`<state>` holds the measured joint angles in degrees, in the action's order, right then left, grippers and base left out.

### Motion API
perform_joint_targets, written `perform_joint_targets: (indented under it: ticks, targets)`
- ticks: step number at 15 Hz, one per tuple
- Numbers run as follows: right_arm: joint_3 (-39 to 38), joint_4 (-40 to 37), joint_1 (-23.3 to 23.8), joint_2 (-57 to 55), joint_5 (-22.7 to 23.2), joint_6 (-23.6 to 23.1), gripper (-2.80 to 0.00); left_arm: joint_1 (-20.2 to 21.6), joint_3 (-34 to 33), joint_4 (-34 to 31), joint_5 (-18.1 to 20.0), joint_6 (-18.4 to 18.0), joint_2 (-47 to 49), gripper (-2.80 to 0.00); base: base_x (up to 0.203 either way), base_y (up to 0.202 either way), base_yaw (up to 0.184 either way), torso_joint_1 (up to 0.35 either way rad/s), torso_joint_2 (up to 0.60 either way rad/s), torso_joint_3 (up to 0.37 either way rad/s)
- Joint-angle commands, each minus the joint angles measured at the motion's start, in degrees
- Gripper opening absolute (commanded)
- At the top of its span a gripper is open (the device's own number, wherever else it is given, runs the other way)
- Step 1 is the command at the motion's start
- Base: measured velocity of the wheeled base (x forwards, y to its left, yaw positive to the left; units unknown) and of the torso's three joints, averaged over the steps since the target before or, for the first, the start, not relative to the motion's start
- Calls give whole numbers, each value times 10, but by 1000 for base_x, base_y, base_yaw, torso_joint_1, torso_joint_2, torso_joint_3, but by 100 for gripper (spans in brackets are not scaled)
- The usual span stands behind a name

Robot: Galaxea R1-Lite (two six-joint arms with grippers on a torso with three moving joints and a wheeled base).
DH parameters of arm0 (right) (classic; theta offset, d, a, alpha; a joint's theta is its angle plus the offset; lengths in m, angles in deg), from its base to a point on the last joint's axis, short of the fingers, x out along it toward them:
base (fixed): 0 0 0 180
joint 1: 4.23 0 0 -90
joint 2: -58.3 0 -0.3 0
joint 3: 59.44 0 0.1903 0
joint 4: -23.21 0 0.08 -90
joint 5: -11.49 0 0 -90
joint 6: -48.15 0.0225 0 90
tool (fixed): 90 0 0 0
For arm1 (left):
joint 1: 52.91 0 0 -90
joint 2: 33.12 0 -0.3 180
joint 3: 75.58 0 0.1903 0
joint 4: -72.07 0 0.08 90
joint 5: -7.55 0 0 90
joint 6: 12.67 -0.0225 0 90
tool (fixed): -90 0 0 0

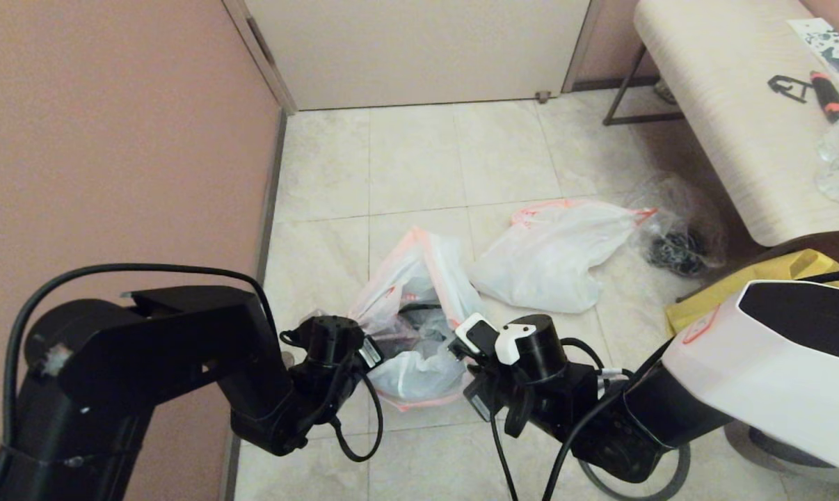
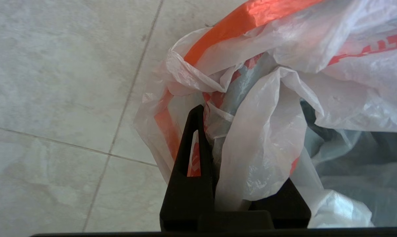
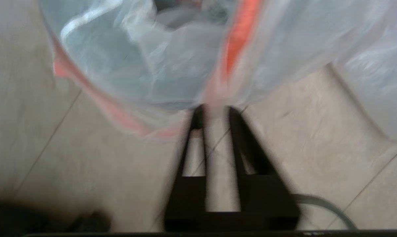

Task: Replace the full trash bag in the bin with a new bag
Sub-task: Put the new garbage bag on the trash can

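The new bag (image 1: 419, 278), white with an orange-red rim and red print (image 2: 379, 46), stands draped over the bin (image 1: 421, 321). The bin shows only as a dark shape through the plastic. My left gripper (image 1: 372, 353) is at the bag's left rim, shut on a bunch of plastic (image 2: 224, 144); one finger (image 2: 192, 154) shows and the other is under the film. My right gripper (image 1: 460, 346) is at the right rim, fingers slightly apart, with the orange edge just between the tips (image 3: 214, 110). The full trash bag (image 1: 552, 254), white with orange-red edge and ties, lies on the floor behind.
A clear bag with black cords (image 1: 677, 233) lies by the bench (image 1: 732, 118) at the right. A yellow tote (image 1: 767, 275) sits near my right arm. The pink wall (image 1: 113, 139) is close on the left. Open tile floor (image 1: 419, 153) runs to the door.
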<state>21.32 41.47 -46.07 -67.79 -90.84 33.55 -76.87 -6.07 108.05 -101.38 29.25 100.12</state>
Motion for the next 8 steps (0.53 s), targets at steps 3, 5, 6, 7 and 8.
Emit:
perform_joint_targets:
  ticks: [3,5,6,7,8]
  targets:
    - [-15,45,-4,-10,-4,2,0,0,0,3,-1,3,1,-280,0,0,0,0,0,0]
    - [-48,68,-9,9,4,2,0,0,0,3,-1,3,2,-280,0,0,0,0,0,0]
    - [-61,77,-13,24,21,1,0,0,0,3,-1,3,2,-280,0,0,0,0,0,0]
    - [-75,80,-15,35,40,-1,0,0,1,3,-1,3,2,-280,0,0,0,0,0,0]
    - [-76,82,-16,35,45,-2,0,0,1,3,-1,3,2,-280,0,0,0,0,0,0]
